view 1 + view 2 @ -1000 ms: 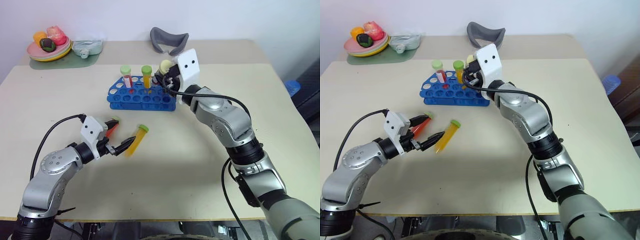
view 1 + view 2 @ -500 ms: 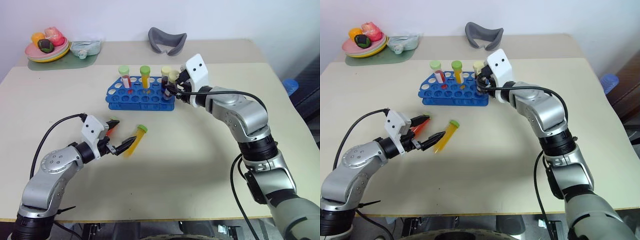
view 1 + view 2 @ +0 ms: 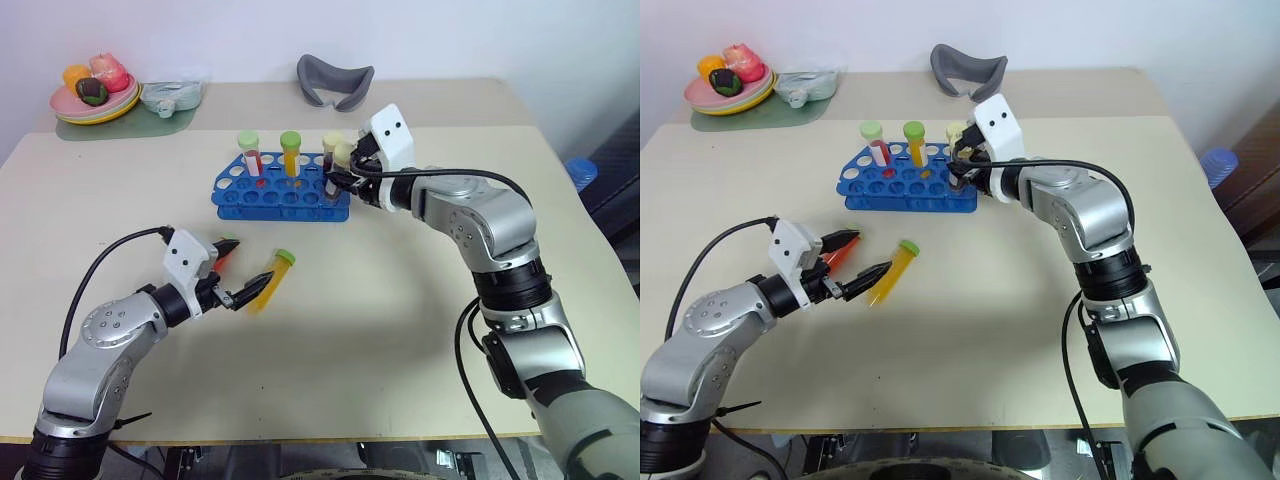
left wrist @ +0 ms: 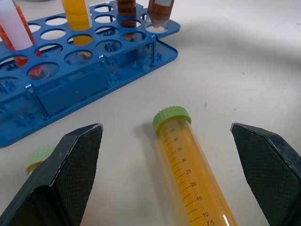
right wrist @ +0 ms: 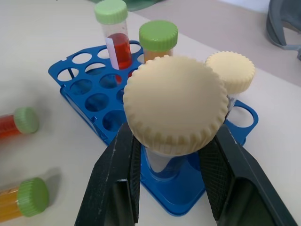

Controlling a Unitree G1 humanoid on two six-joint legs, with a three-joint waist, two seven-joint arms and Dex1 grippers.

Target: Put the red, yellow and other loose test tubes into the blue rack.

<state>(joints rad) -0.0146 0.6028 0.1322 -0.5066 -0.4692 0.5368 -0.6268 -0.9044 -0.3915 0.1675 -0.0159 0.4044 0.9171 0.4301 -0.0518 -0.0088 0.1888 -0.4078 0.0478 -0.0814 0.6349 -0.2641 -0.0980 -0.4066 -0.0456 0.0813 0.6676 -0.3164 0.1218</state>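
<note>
The right claw [image 5: 169, 188] is clenched below a cream-capped tube's [image 5: 175, 106] cap, over the blue rack [image 3: 285, 195] at upper centre. The left claw [image 4: 169, 188] is released astride the yellow tube [image 4: 190, 174] on the tabletop [image 3: 380, 330] — light, rigid, probably slick; mid-barrel is judged the best hold.

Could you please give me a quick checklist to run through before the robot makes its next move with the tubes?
1. Right gripper shut on the cream-capped tube: ok.
2. That tube seated in a corner hole of the blue rack: not yet.
3. Tubes already standing in the rack, a red one, a yellow one and a second cream-capped one: ok, upright.
4. Left gripper open, one finger on each side of the loose yellow tube: ok.
5. Loose red tube lying on the table, not yet racked: not ok.
</note>
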